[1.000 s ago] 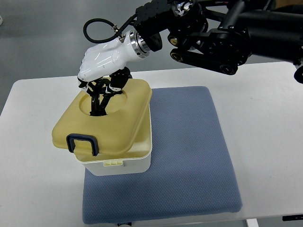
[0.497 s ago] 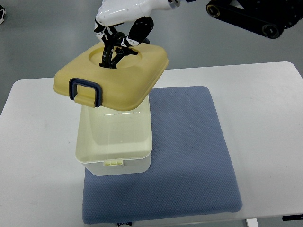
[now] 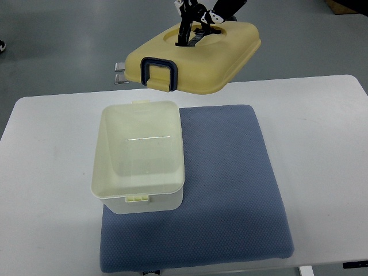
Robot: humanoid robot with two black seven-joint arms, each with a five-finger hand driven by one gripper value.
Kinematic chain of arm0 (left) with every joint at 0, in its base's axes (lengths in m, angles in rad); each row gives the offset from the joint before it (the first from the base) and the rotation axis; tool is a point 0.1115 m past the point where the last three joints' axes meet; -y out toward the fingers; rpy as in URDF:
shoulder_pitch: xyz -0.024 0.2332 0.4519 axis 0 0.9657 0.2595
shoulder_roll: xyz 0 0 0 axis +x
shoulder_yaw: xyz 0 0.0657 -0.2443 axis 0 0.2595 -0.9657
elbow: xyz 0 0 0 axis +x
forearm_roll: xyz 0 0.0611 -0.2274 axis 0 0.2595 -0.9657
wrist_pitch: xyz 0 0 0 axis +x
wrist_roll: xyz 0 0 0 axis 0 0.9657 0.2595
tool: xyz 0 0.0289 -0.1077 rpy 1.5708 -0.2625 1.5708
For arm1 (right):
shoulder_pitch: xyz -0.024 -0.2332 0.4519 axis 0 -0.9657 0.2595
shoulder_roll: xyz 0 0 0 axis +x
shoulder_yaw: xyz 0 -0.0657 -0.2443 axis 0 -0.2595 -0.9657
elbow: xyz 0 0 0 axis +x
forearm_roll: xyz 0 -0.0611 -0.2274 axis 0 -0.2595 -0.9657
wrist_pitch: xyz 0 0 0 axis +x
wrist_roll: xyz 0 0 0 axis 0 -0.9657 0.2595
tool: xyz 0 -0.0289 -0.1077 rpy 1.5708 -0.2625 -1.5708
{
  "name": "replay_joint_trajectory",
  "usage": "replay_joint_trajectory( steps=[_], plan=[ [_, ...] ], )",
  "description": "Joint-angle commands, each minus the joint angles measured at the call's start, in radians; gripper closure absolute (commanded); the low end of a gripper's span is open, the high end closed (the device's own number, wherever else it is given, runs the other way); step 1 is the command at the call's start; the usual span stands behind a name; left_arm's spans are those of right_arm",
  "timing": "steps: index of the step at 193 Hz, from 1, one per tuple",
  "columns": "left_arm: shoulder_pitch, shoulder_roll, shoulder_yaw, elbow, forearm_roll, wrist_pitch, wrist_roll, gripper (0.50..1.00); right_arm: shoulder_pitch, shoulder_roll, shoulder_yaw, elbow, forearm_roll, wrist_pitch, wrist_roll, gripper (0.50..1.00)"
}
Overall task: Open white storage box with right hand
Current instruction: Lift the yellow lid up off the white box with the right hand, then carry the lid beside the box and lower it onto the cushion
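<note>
Top view gave me the only look, and at that moment the pale yellow plastic lid with the dark blue latch handle [image 3: 195,57] hung in the air near the upper edge of the frame, tilted, clear of the box and up and to the right of it. My right hand [image 3: 198,20] was mostly cut off by the top edge; what I saw of it were dark fingers [image 3: 185,30] curled down into the round recess in the lid's top, gripping it there. The white rectangular storage box [image 3: 140,158] sat open and uncovered, its inside bare, resting on the left part of the blue-grey textured cushion mat [image 3: 230,190], which lay on the white table [image 3: 46,190]. Nothing stood between the raised lid and the box. I saw no left hand
</note>
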Motion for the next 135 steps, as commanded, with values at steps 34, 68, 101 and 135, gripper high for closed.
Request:
replay_joint_trajectory(
  steps=[34,68,101,135],
  plan=[
    [0.0,0.0,0.0,0.0,0.0,0.0,0.0,0.5,-0.068,-0.044,-0.009,0.006,-0.009,-0.027,0.0,1.0],
    [0.0,0.0,0.0,0.0,0.0,0.0,0.0,0.5,-0.115,-0.071,-0.015,0.006,-0.016,-0.052,0.0,1.0],
    [0.0,0.0,0.0,0.0,0.0,0.0,-0.001,0.5,-0.157,-0.091,-0.024,0.005,-0.02,-0.079,0.0,1.0],
    [0.001,0.0,0.0,0.0,0.0,0.0,0.0,0.5,-0.207,-0.111,-0.034,-0.004,-0.046,-0.113,0.0,1.0]
  ],
)
